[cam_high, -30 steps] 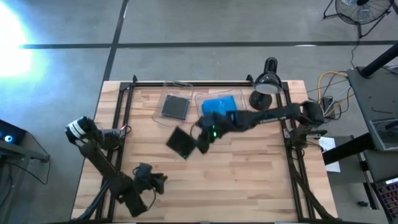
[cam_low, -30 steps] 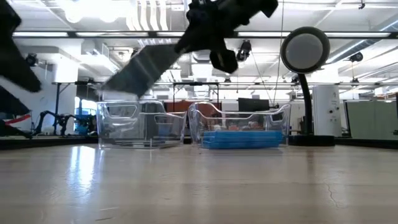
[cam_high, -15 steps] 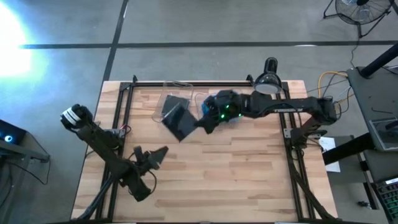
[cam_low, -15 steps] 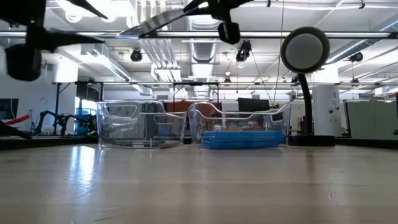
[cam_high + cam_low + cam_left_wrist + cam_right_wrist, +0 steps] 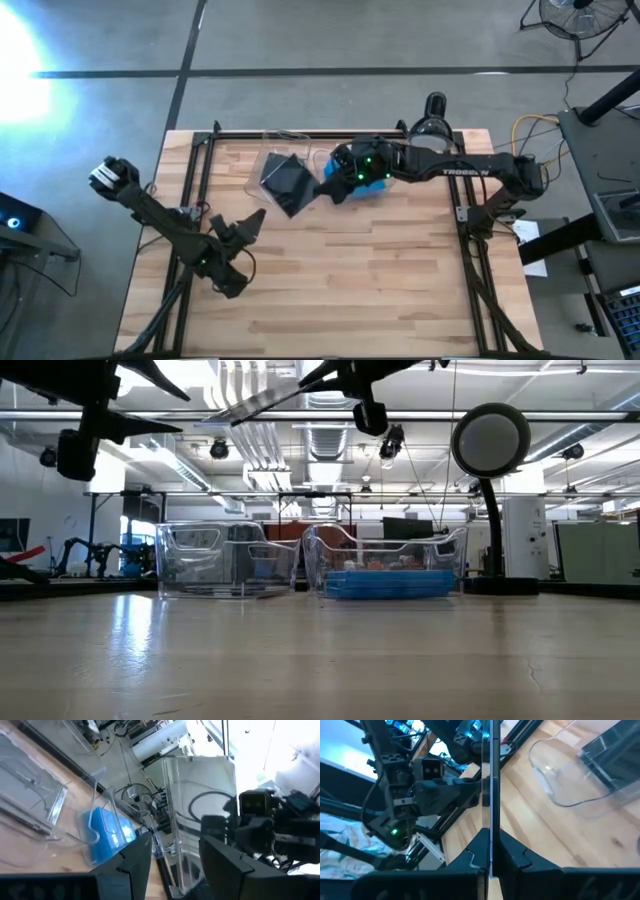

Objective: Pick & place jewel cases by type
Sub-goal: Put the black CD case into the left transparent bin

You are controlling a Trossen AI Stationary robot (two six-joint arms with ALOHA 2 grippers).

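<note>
high view: nearest the front edge of the wooden table (image 5: 380, 280), on its left side, the left gripper (image 5: 247, 225) hangs over bare boards with its two fingers only part open and nothing between them. in the left wrist view those dark fingers (image 5: 131, 865) stand a little apart, looking toward the far end of the table, where the other arm holds a flat case up on edge.

farther back, the right arm reaches from the right side across the far part of the table. the right gripper (image 5: 322, 192) is clamped on a dark jewel case (image 5: 288, 185), which it holds tilted in the air over the left clear bin (image 5: 262, 152). the right wrist view shows that case edge-on (image 5: 489, 795), pinched tight between the two fingers (image 5: 475, 857). the low view puts the case (image 5: 262, 402) high above the bins, slanting up to the right, well clear of the rim.

at the far side stand two clear bins side by side. the left clear bin holds something dark and flat, though the held case covers most of it from above. the right clear bin (image 5: 455, 550) holds a stack of blue jewel cases (image 5: 388, 583), partly hidden from above by the right arm.

behind the right bin, at the far right corner, a black desk lamp (image 5: 432, 135) stands with its round head turned toward the table.
</note>
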